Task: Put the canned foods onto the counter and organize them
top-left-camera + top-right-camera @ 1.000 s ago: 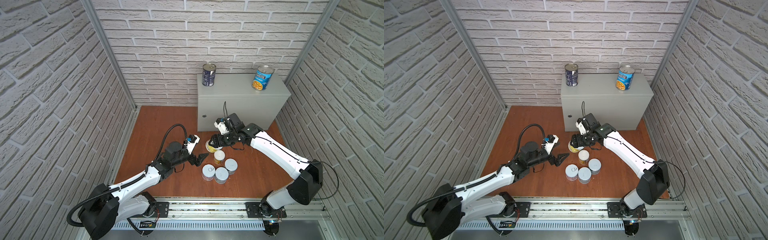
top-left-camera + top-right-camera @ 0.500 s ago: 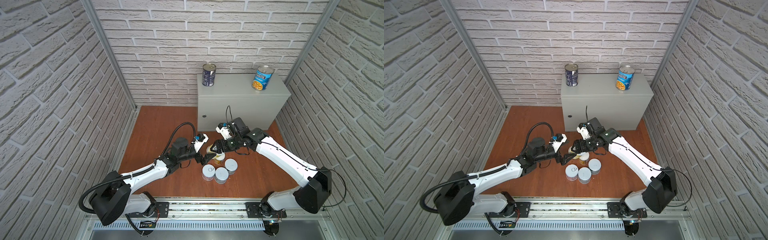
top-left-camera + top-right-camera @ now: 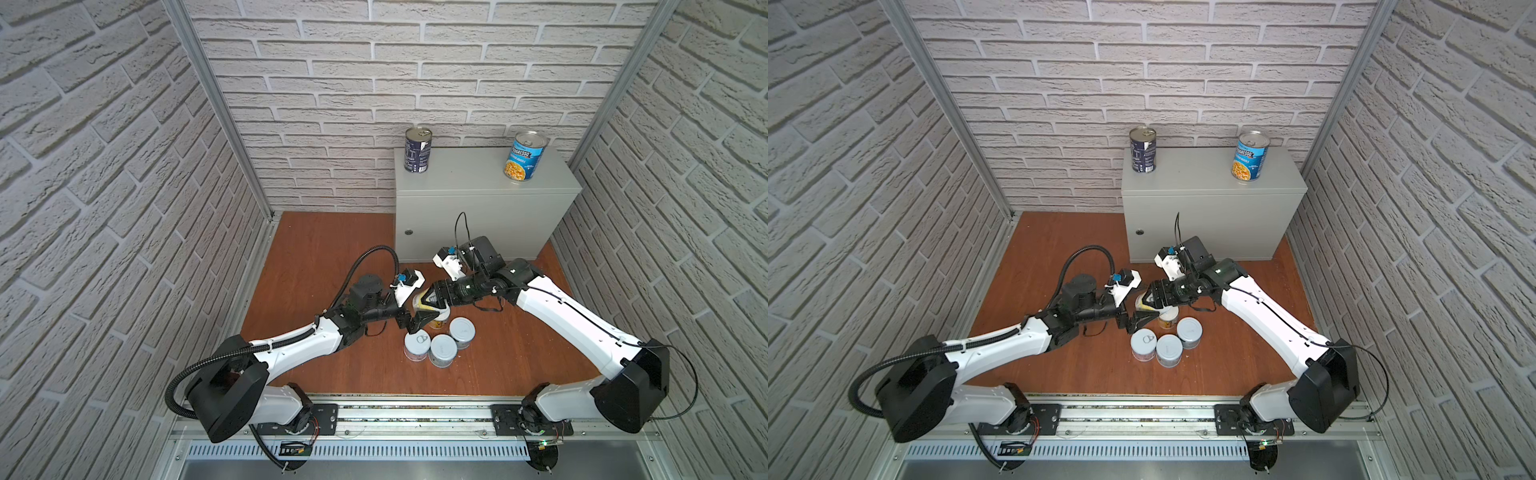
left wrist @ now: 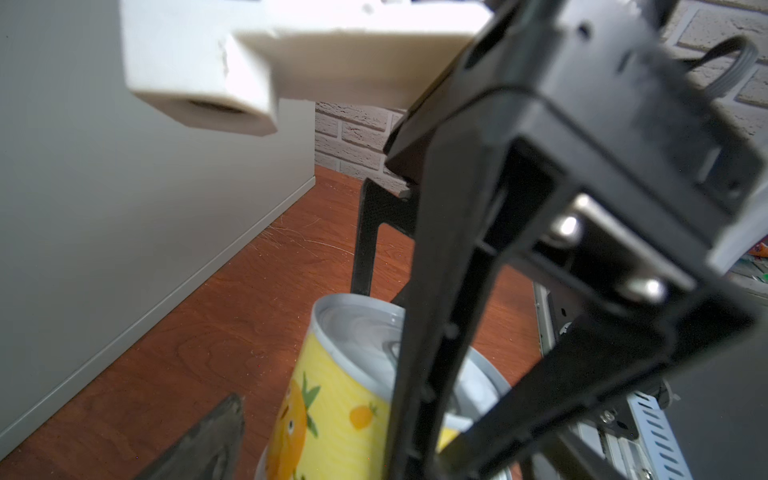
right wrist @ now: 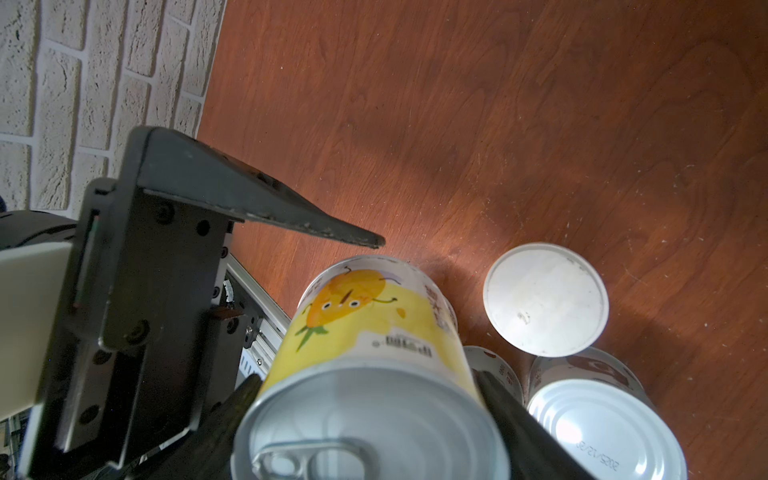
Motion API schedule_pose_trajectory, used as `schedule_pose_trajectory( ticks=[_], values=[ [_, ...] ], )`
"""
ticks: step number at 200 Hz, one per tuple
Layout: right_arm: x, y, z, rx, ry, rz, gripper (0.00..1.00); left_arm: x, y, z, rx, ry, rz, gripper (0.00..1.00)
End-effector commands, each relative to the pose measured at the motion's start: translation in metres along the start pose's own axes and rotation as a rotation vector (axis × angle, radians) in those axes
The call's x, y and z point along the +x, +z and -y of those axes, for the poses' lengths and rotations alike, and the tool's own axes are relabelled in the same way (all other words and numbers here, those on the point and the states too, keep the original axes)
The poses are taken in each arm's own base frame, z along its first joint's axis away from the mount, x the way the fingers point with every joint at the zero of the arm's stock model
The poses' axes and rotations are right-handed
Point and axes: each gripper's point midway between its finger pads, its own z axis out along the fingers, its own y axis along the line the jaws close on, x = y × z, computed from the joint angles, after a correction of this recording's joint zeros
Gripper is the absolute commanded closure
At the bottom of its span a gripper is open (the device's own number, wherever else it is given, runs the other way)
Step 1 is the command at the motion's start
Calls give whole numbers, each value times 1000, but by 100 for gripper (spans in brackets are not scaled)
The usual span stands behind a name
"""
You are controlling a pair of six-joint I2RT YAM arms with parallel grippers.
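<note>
The right claw [image 3: 1152, 297] is clenched on a short yellow can with a pineapple cartoon [image 5: 374, 328]. It carries the can tipped over, pull-tab end toward its own wrist, clear of the reddish-brown wooden floor [image 3: 324, 257]. The left claw [image 3: 415, 309] is spread wide and reaches in from the opposite side. In the right wrist view one of its dark fingers [image 5: 270, 212] ends just beside the can's far rim; whether it touches I cannot tell.

Just under the lifted can a short can with a peach label [image 3: 441, 322] stands on the floor. Beside it, nearer the rail, three more short cans [image 3: 443, 350] stand upright in a tight cluster, two with plain metal ends up and one with its pull-tab end up.

The light grey metal desk [image 3: 478, 183] stands against the back wall, with a small round lock [image 3: 409, 232] on its front. On its flat top a tall dark navy can [image 3: 417, 150] stands upright at the back left corner. A tall blue Progresso soup can [image 3: 524, 157] stands near the back right corner, well apart from it.
</note>
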Motion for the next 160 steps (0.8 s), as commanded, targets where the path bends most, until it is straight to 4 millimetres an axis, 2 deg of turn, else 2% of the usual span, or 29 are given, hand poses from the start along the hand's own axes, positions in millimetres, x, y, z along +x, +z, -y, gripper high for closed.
schedule_pose_trajectory(
  ticks=[1,86,160],
  values=[
    [-14,-19,-22,-87,-58,92,94,-22,4,5,28,58,66,2],
    [-14,-20,-29,-125,-47,86,94,-25,9,11,74,57,80,2],
    [-10,-19,-29,-143,-33,83,94,-24,12,14,104,63,71,15]
  ],
)
